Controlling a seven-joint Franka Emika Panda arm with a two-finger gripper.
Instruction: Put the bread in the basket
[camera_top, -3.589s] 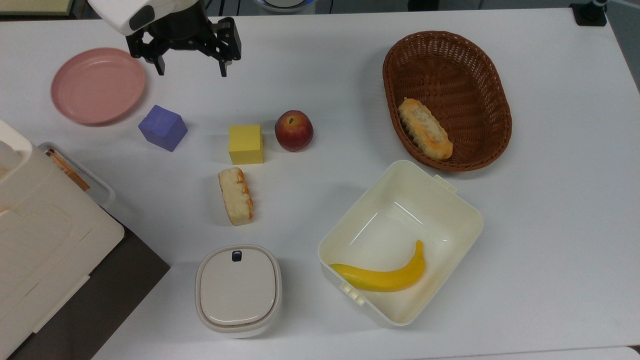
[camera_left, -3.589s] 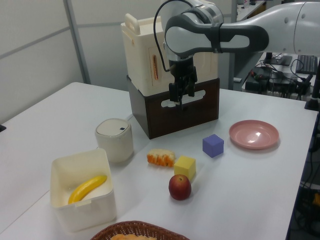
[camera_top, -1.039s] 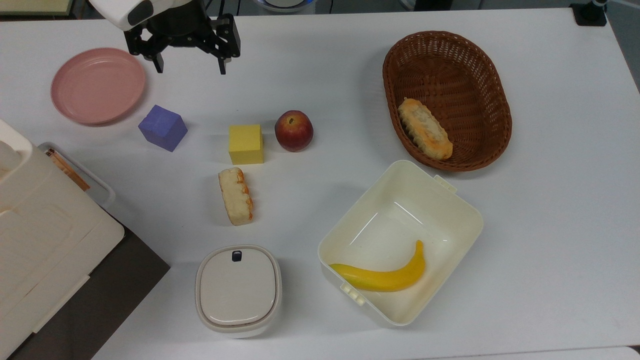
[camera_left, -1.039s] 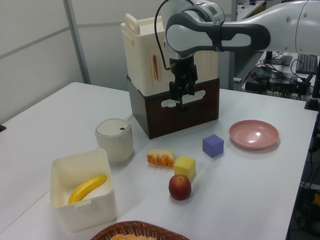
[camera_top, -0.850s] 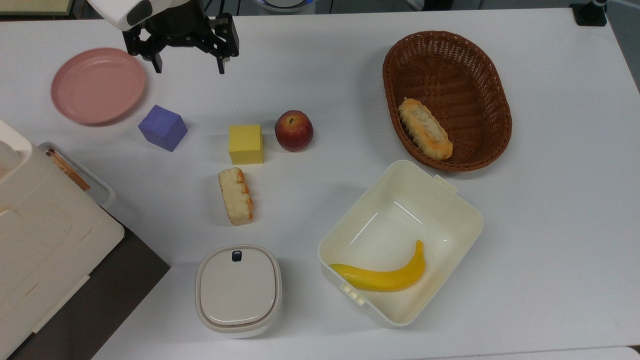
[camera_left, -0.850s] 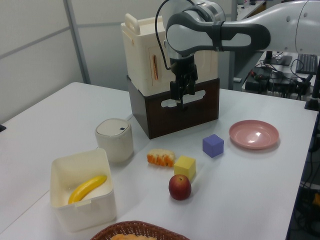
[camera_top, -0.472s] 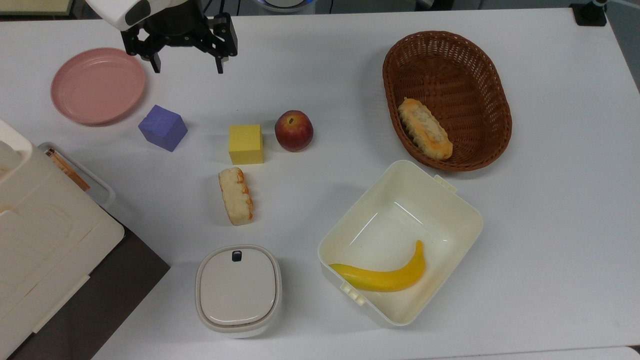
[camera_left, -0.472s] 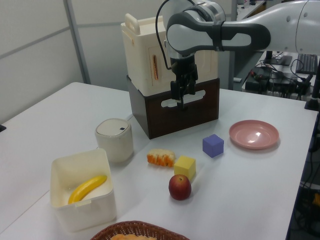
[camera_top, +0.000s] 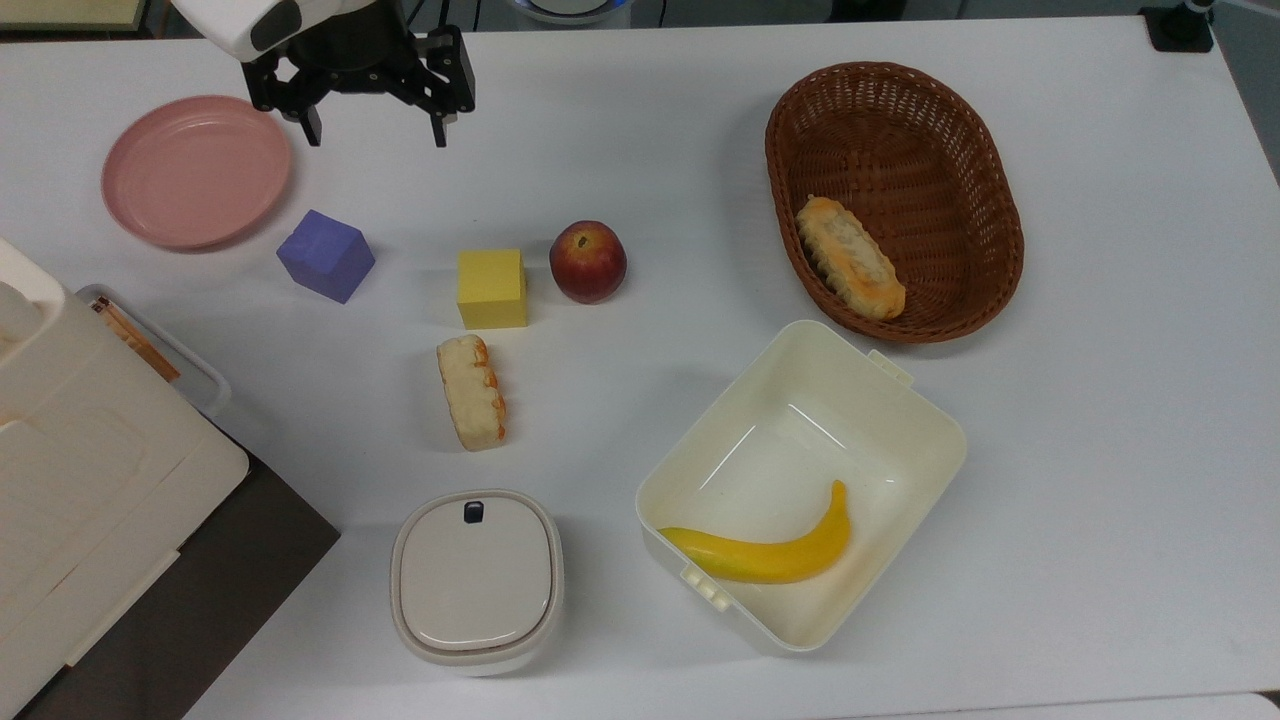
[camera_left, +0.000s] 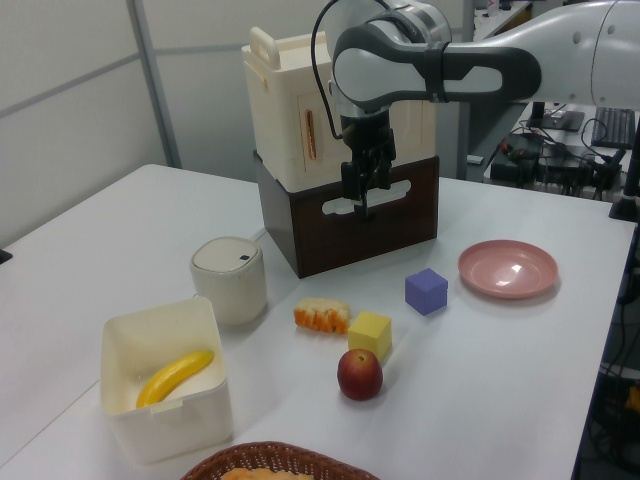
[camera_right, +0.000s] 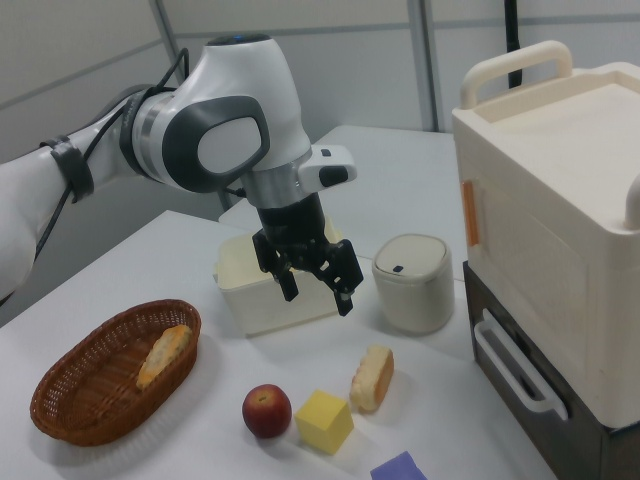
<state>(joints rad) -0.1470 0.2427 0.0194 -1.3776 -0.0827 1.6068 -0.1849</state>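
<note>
Hand (camera_top: 375, 132) slightly farther from bread (camera_top: 471, 391)

Two breads (camera_top: 471, 392) (camera_top: 850, 256), two cubes (camera_top: 326, 254) (camera_top: 492, 288), one apple (camera_top: 587, 261), banana (camera_top: 765, 553), plate (camera_top: 195, 170), basket (camera_top: 960, 120).

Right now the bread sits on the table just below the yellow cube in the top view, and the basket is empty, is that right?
Not quite. The basket is not empty: the top view shows a longer roll lying inside it. The bread does sit on the table just below the yellow cube.
</note>
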